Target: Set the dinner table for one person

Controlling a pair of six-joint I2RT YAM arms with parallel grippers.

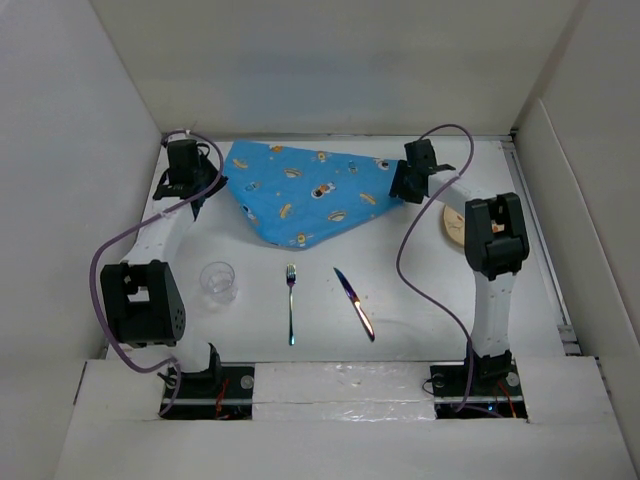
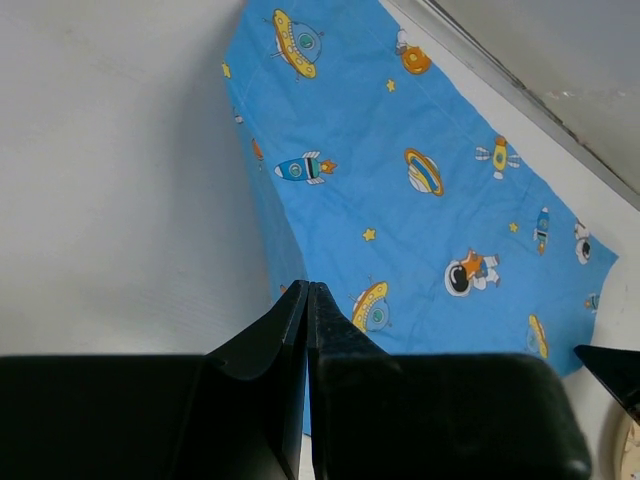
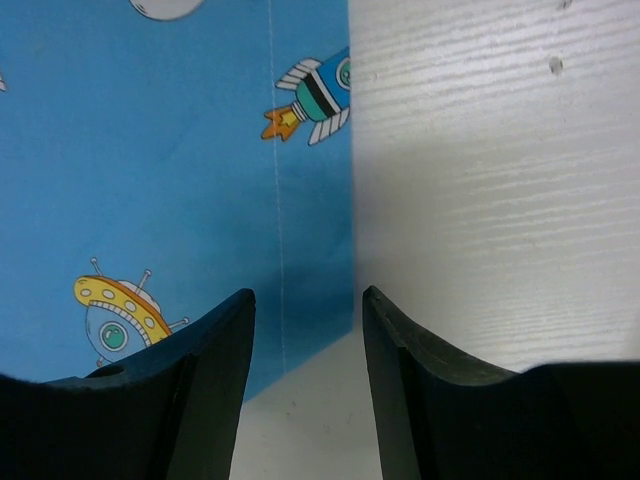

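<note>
Blue cloth placemat lies skewed at the far side of the white tabletop. My right end effector is spread astride its right edge, my left end effector pressed together at its left edge, probably to pull it straight.

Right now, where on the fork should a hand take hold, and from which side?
Take the fork by its slim handle, at its near end, coming straight down from above and closing across it. It lies flat on the dinner table, tines pointing away, so there is no gap underneath.
</note>
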